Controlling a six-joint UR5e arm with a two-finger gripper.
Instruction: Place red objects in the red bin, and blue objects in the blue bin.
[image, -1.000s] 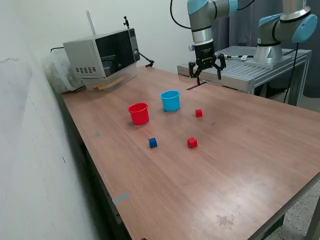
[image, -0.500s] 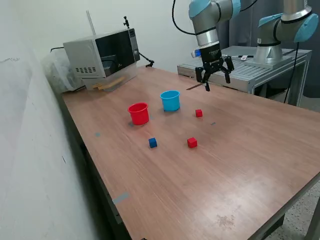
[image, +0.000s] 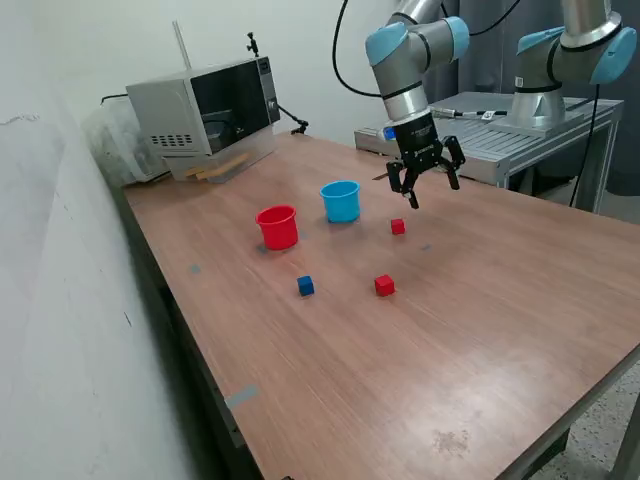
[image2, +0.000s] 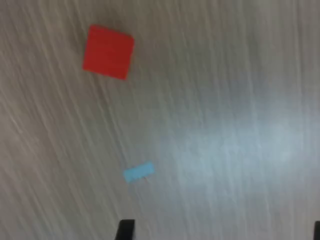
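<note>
Just beyond the far red cube (image: 398, 227), which sits on the desk (image: 480, 300) right of the blue cup (image: 340, 201), my hand (image: 424, 185) hangs released; I should centre over it, then descend squarely.

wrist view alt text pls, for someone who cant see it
A blurred close look down at a wooden table with one small red cube on it. A small light blue strip, perhaps tape, lies apart from the cube, and dark pincer fingertips show at the frame edge.
</note>
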